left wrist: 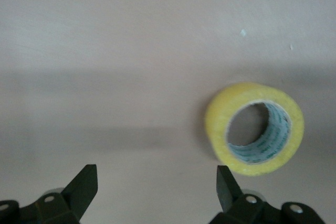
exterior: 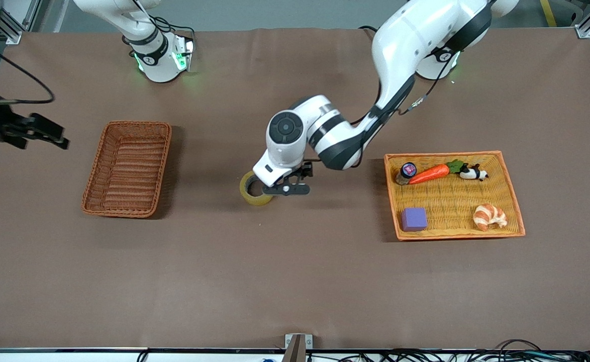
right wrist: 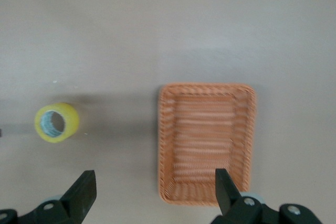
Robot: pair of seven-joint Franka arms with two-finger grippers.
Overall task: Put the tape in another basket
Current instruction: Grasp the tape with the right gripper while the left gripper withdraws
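yellow tape (exterior: 254, 191), red-brown woven basket (exterior: 127, 169), orange tray (exterior: 454, 231)

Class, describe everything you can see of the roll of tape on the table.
The tape is a translucent yellow ring with a wide hole and a pale inner liner bearing greenish print. It rests on the bare brown table, between the basket and the orange tray. The left gripper hangs beside it, jaws open, not holding it.

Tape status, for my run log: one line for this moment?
tape: on table, between baskets | left gripper: open, beside tape | right gripper: open, moving | basket: empty
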